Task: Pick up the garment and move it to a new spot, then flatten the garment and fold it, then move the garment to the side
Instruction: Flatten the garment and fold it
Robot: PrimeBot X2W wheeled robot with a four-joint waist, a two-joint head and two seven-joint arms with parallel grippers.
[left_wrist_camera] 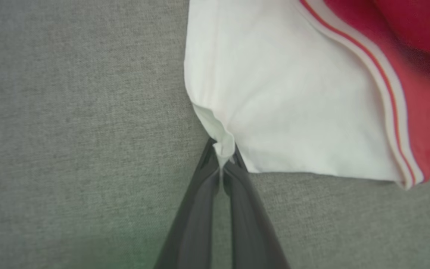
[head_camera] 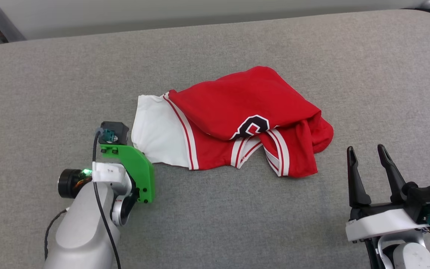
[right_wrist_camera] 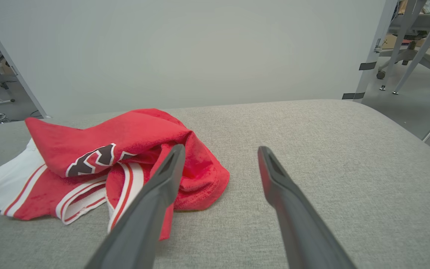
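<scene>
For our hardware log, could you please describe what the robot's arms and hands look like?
The left arm is pale grey, with a bright green bracket, a black cable and a lit green light at the wrist; the left hand has dark fingers. The right hand has long black tapered fingers on a white mount.

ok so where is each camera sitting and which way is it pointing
Head view: on the head, looking forward and down at the garment on the grey cushion; left forearm and right gripper show.
Left wrist view: on the left wrist, close over the white sleeve; left gripper pinches its corner.
Right wrist view: low, along the open right gripper towards a pale wall.
All three share the garment.
</scene>
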